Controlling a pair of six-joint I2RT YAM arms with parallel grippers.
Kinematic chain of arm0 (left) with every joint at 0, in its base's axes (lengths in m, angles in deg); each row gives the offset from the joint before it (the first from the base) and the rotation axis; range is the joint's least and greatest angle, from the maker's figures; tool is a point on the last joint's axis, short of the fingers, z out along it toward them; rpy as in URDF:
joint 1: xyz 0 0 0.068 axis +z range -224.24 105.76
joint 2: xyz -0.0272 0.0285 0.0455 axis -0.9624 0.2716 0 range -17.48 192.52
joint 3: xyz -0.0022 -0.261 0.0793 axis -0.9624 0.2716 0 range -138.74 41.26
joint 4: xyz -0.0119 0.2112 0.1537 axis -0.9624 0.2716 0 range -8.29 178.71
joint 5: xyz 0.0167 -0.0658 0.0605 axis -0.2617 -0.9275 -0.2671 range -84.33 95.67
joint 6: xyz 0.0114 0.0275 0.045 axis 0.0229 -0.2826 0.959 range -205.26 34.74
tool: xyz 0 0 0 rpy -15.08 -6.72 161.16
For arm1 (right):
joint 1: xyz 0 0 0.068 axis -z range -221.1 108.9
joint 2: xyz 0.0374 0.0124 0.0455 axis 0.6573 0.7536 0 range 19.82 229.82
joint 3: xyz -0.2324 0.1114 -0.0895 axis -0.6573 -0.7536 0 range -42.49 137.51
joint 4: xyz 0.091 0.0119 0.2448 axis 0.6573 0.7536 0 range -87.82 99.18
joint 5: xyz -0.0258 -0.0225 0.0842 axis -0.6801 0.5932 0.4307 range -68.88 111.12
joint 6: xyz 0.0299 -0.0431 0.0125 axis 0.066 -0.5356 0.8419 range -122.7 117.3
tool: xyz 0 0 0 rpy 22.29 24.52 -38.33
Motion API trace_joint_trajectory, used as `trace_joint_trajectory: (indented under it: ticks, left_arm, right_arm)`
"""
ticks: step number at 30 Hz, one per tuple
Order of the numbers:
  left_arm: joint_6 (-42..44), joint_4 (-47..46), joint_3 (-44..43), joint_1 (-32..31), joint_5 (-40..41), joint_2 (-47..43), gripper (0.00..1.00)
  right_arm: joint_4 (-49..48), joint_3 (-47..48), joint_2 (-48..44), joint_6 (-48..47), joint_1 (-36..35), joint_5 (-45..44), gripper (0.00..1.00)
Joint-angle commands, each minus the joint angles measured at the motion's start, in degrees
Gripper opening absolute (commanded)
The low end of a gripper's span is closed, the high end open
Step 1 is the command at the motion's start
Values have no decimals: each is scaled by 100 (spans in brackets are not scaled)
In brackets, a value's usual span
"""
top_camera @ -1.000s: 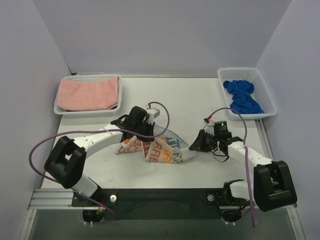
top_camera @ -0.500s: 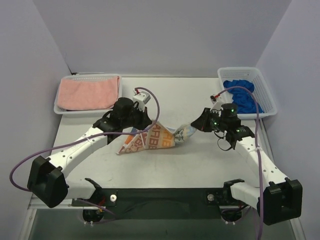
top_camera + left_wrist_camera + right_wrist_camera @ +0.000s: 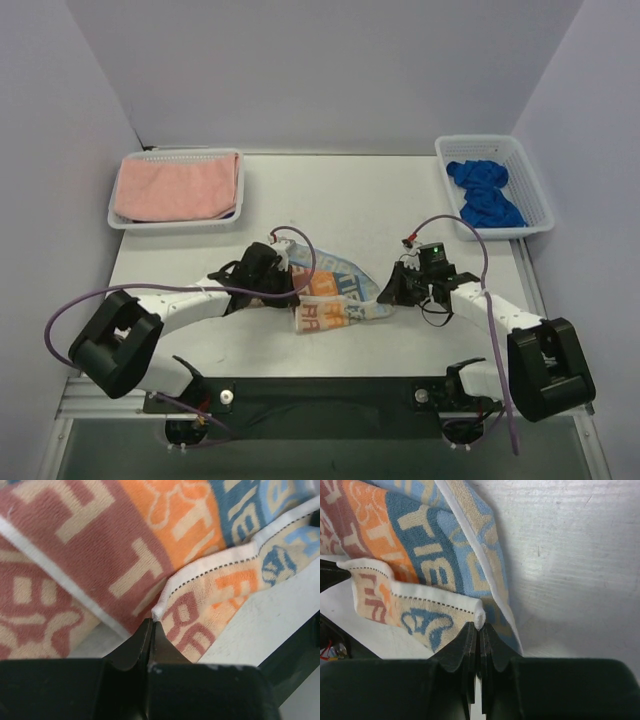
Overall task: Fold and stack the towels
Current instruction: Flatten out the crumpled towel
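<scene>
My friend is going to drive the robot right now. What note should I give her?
Left end effector: shut on a hem corner of the lettered towel.
Right end effector: shut on another corner.
Lettered towel: on the table, partly folded.
Pink towel: flat in the left basket.
Blue towel: crumpled in the right basket.
Done: nothing stacked yet.
Left: finish this fold, fold blue, stack all.

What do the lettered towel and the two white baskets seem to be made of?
The lettered towel: probably cotton terry, matte, with fuzzy looped pile and a stitched white hem. The left basket and the right basket: apparently moulded plastic, white, with open mesh walls.
</scene>
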Motion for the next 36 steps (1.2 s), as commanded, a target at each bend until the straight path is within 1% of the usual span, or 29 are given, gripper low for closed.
trace_joint_trajectory:
  ticks: [1, 2, 3, 5, 6, 7, 9, 10, 11, 14, 17, 21, 23, 24, 27, 36]
  left_arm:
    - [-235, -955, -79, -104, -132, 103, 0]
    - [-271, -990, -79, -96, -132, 129, 0]
    - [-323, -1042, -62, -95, -105, 147, 9]
    - [-376, -1078, -18, -95, -70, 138, 18]
    - [-446, -1113, 26, -95, -44, 147, 25]
    - [-473, -1122, 44, -95, -26, 147, 38]
    - [-543, -1192, 79, -95, -26, 190, 46]
    - [-570, -1227, 114, -95, -35, 208, 55]
    - [-587, -1262, 140, -95, -44, 234, 60]
    - [-596, -1350, 167, -96, -44, 366, 69]
    - [-614, -1316, 149, -113, -9, 507, 75]
    - [-684, -1227, 114, -157, 35, 647, 75]
    - [-745, -1262, 105, -192, 0, 657, 71]
    - [-772, -1289, 97, -192, -26, 657, 66]
    - [-886, -1333, 61, -236, -140, 613, 61]
    - [-1343, -1421, 70, -236, -386, 270, 60]
  right_arm:
    - [-402, 13, 137, 37, -30, -128, 0]
    - [-402, 22, 190, 28, -30, -172, 0]
    - [-419, 14, 216, 19, -12, -181, 0]
    - [-437, 13, 234, 19, -21, -199, 0]
    - [-446, 5, 234, 10, -12, -207, 0]
    - [-455, 5, 234, 19, -12, -199, 0]
    - [-472, -13, 234, -7, -12, -199, 0]
    - [-472, -22, 234, -16, -3, -190, 0]
    - [-472, -22, 252, -16, -12, -181, 0]
    - [-481, -31, 269, -25, -12, -146, 0]
    - [-508, -57, 269, -25, -3, -137, 0]
    - [-516, -109, 225, -25, -3, -137, 0]
    - [-525, -136, 217, -25, -3, -146, 0]
    - [-525, -145, 208, -16, 5, -146, 0]
    - [-525, -171, 208, -16, 5, -137, 0]
    - [-551, -197, 164, 10, -3, -146, 0]
